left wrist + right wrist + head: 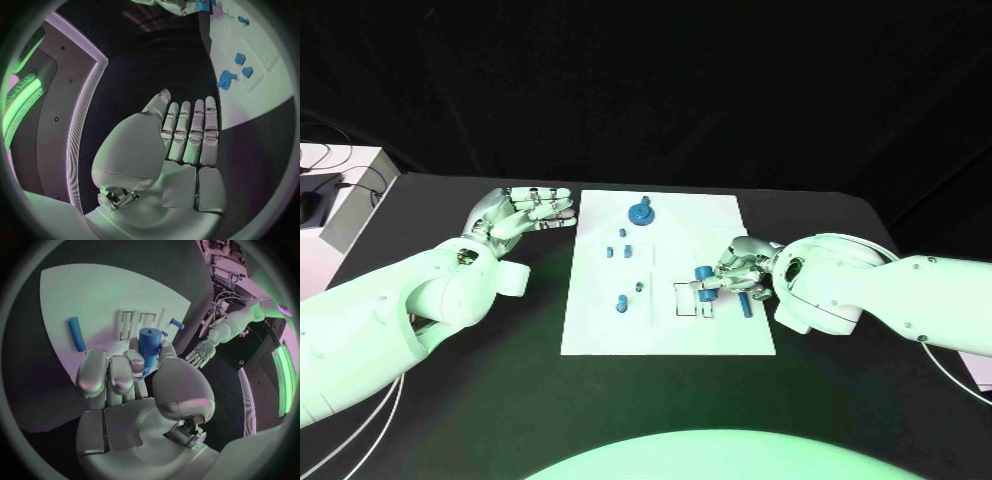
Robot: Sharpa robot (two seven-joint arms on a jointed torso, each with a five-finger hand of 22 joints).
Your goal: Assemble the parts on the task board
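Black bench [473, 400], white task board [668, 335] lying flat at its middle, long side running away from the robot.

Right hand [737, 270] sits over the board's right edge, fingers curled around a short blue cylinder [149, 346]. In the right wrist view the cylinder stands upright between thumb and fingers, its upper end clear of them. It is held above the pair of rectangular slots [134, 325] in the board. Whether its lower end touches the board I cannot tell.

A long blue rod [76, 333] lies flat on the board just beside the right hand, on the side nearer the board's right edge. A smaller blue peg [176, 323] lies past the slots.

Farther up the board: a round blue part with a stem [642, 212] near the far edge, left of centre. Below it, several small blue pieces [626, 250] scattered over the board's left half, and one more [622, 302] near the left side, level with the right hand.

Left hand [524, 213] is off the board, just beside its far left corner, over bare bench. It holds nothing. Left wrist view shows the fingers [194, 130] straight and side by side, thumb set apart, palm open. Hand is near the board, not touching it.
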